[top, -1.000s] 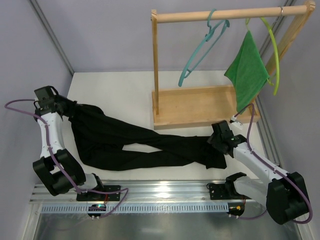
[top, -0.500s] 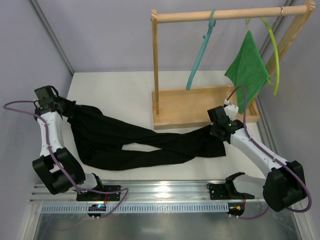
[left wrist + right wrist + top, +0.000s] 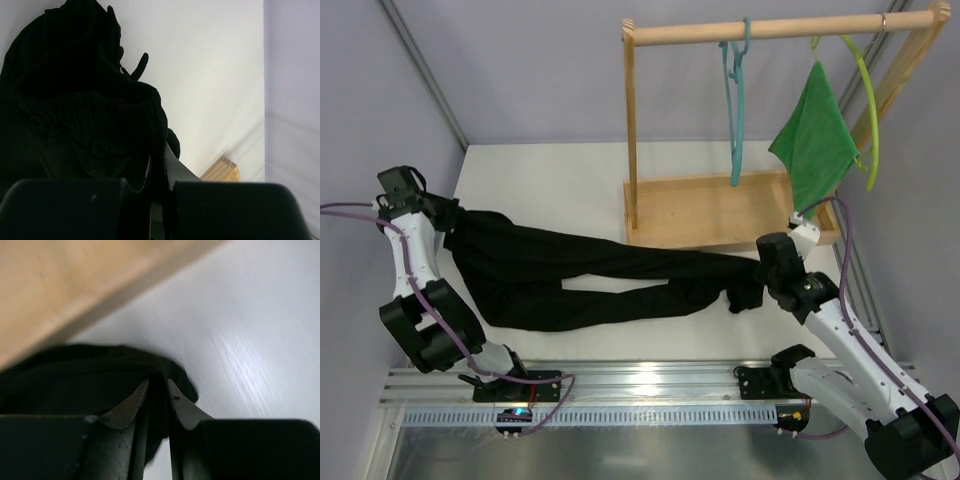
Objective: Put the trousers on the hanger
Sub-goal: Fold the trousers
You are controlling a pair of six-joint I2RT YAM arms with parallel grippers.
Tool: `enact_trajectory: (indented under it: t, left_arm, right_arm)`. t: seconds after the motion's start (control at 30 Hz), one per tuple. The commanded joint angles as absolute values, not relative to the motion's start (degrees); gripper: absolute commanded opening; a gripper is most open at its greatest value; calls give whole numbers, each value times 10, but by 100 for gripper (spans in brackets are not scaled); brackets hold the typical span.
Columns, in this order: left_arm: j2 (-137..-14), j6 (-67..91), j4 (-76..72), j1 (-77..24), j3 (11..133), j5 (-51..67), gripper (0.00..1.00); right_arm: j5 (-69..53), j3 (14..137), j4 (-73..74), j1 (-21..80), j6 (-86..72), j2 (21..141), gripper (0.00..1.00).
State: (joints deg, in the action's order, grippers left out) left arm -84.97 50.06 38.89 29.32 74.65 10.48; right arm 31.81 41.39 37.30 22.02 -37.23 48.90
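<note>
The trousers [image 3: 600, 275] lie stretched across the white table [image 3: 550, 170] in the overhead view. Their waistband is at the left and their leg ends at the right, just in front of the wooden rack [image 3: 700, 210]. The left gripper [image 3: 454, 217] is at the waistband end and the right gripper [image 3: 750, 287] at the leg ends. The hanger [image 3: 736, 110] hangs bare from the rack's top rail [image 3: 770, 28], well apart from the trousers. Beside it a green cloth [image 3: 815, 140] hangs on a yellow-green hanger [image 3: 868, 100]. As I judge it, only the gripping is done. Lifting the trousers and draping them over the hanger's bar are both left.

In the left wrist view, the fingers [image 3: 175, 172] are pressed together with bunched black fabric pinched between them.

In the right wrist view, the fingers [image 3: 182, 407] stand a narrow gap apart. A fold of black fabric is caught in that gap, close beside the rack's base.
</note>
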Motion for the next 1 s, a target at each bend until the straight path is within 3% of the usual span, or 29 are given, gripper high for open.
enact_trajectory:
  t: [0.0,0.03,0.3,0.6,0.97]
  left_arm:
    - [-858,486,381,310,753,98,0]
    - [-860,483,381,313,754,98,0]
    - [-858,475,380,318,756,118,0]
    - [-858,463,381,318,750,135,0]
    - [-860,464,370,317,738,142,0]
  right_arm:
    - [202,344,395,221,-484,442,24]
    - [196,343,409,221,-494,436,36]
    - [205,395,392,221,-420,415,69]
    - [147,448,375,117,-429,587,72]
    - [59,369,355,90,-591,604,76]
